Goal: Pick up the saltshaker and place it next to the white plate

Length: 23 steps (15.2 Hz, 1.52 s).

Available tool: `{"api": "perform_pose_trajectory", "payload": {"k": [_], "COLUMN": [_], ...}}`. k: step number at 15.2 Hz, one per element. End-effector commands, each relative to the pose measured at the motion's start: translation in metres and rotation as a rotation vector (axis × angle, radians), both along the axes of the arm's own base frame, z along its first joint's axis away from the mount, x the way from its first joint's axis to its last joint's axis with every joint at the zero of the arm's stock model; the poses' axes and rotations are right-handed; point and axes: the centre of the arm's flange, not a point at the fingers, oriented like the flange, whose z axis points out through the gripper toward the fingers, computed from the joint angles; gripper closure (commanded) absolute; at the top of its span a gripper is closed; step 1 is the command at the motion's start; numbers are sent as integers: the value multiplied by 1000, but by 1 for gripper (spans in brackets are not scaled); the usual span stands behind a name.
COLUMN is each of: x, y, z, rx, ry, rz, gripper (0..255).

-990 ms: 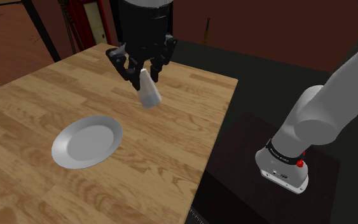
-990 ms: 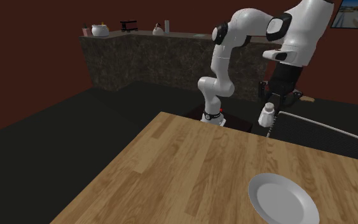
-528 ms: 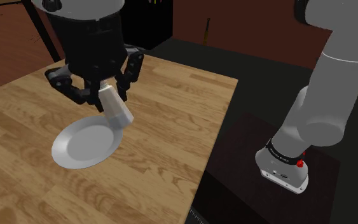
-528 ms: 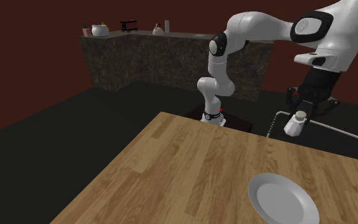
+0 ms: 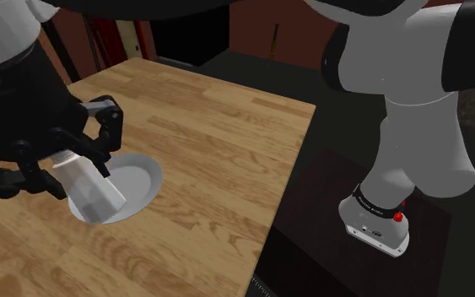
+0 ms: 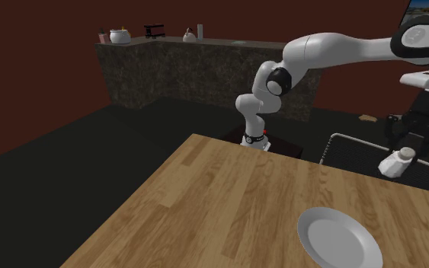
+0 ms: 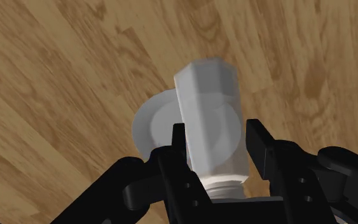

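Note:
A white saltshaker (image 5: 88, 187) hangs tilted in the air, clasped by my black gripper (image 5: 67, 164) over the near rim of the white plate (image 5: 134, 180) in the shoulder view. In the wrist view the fingers (image 7: 177, 153) press both sides of the saltshaker (image 7: 210, 124), with the plate (image 7: 153, 124) partly hidden behind it on the wooden table. The second exterior view has the saltshaker (image 6: 396, 162) held well above the table, beyond the plate (image 6: 337, 238), under the gripper (image 6: 408, 148).
The wooden table (image 5: 218, 160) ends in an edge toward the shoulder view's right, where the arm's base (image 5: 377, 221) stands on its dark stand. A wire chair back (image 6: 357, 156) stands behind the table. A stone counter (image 6: 197, 72) with small items runs along the far wall.
The gripper has carried the saltshaker toward the shoulder view's lower left, from the table's far part to over the plate's near rim. Its hold has not changed.

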Motion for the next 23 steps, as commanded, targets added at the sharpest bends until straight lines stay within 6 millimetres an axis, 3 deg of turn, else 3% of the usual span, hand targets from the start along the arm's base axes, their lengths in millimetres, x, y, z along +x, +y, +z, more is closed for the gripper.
{"api": "perform_pose_trajectory", "payload": {"k": [1, 23], "x": [1, 1], "y": [6, 6], "z": [-10, -126], "rx": [-2, -2], "ry": [-1, -1], "rz": [-3, -3], "gripper": [255, 255]}}
